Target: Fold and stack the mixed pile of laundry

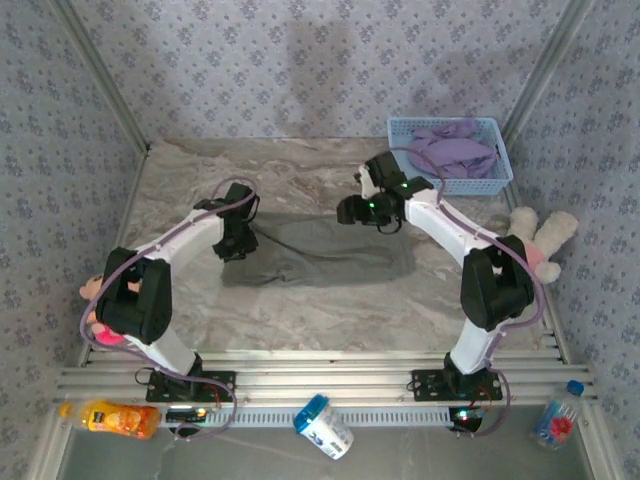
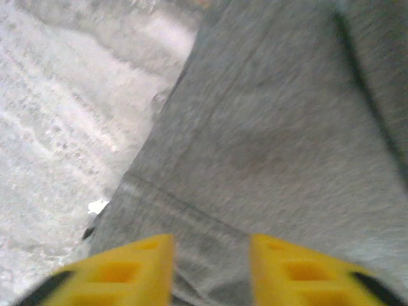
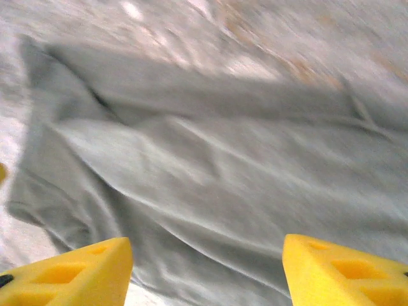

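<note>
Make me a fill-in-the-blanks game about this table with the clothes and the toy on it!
1. The purple shirt lies inside the blue ____.
2. The garment spread out in the middle of the table is ____ in colour.
3. The white plush toy sits at the table's ____ edge.
Missing words: basket; gray; right.

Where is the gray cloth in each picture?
Top external: gray garment, spread in the middle.
Left wrist: it covers the middle and right.
Right wrist: it spreads across the middle.
Landmark: the marbled table, left edge in left wrist, top edge in right wrist.
</note>
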### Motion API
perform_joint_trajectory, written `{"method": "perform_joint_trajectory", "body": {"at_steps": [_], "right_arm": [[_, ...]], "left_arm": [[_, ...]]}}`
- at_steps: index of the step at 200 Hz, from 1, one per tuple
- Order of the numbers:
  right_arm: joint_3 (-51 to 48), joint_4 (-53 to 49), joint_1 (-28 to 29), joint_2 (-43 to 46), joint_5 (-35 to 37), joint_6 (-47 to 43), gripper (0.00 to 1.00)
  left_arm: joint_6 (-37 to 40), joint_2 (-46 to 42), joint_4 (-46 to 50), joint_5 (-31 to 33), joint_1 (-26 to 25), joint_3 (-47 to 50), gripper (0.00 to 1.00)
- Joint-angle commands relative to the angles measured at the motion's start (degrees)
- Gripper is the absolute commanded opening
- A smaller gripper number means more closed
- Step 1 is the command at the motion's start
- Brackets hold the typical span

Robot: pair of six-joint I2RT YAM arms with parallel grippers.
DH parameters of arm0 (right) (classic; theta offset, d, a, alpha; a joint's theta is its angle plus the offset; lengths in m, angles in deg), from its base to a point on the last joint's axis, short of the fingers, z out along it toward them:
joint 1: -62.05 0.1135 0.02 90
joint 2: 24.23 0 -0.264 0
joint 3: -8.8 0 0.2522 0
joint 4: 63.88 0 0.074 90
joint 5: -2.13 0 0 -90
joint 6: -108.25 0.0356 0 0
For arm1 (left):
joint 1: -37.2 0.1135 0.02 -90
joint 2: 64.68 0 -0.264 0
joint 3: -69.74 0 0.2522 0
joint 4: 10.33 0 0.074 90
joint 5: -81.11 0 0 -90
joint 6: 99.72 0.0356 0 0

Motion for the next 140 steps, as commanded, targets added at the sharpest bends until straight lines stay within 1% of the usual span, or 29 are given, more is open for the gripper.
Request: {"method": "perform_joint_trajectory", "body": {"at_steps": [1, 3, 4, 19, 29, 38, 65, 82, 97, 104, 122, 140], "right_arm": [[5.8, 1.6, 2.5, -6.9, -4.8, -0.8, 0.56], [6.3, 1.8, 2.9, -7.5, -5.2, -0.8, 0.54], [6.6, 2.0, 3.0, -7.8, -5.5, -0.8, 0.53], [10.7, 3.4, 5.4, -12.1, -8.5, -1.0, 0.37], [13.0, 3.7, 6.9, -14.8, -9.7, -2.2, 0.3], [14.8, 3.7, 8.2, -17.1, -11.4, -3.1, 0.27], [18.0, 3.6, 10.6, -23.3, -15.4, -4.0, 0.26], [19.9, 4.1, 11.3, -27.2, -15.7, -2.5, 0.27], [22.4, 4.3, 11.3, -30.9, -15.1, 0.7, 0.27], [23.8, 4.2, 11.1, -32.1, -13.3, 1.5, 0.25], [26.6, 5.5, 10.3, -34.0, -4.9, 3.9, 0.28], [28.2, 7.4, 8.4, -34.7, 2.3, 6.4, 0.28]], "left_arm": [[-0.6, 1.8, -0.2, -2.8, -0.2, -1.1, 0.06], [-0.8, 1.9, -0.2, -2.8, -0.3, -1.0, 0.0], [-0.9, 2.0, -0.3, -3.0, -0.3, -0.9, 0.0], [-2.4, 3.1, -0.9, -4.2, -0.4, 0.7, 0.0], [-3.6, 3.7, -1.9, -5.1, -0.5, 2.5, 0.0], [-4.7, 4.4, -2.9, -6.0, -0.5, 4.2, 0.0], [-6.8, 6.3, -6.1, -7.5, -0.7, 7.7, 0.0], [-6.9, 7.6, -6.0, -7.2, -1.1, 8.1, 0.0], [-6.2, 8.8, -5.3, -7.0, -1.4, 8.1, 0.0], [-5.9, 9.4, -4.8, -6.8, -1.5, 7.9, 0.0], [-4.9, 10.2, -3.9, -6.4, -1.7, 8.3, 0.0], [-4.2, 10.0, -1.8, -6.1, -1.7, 9.3, 0.0]]}}
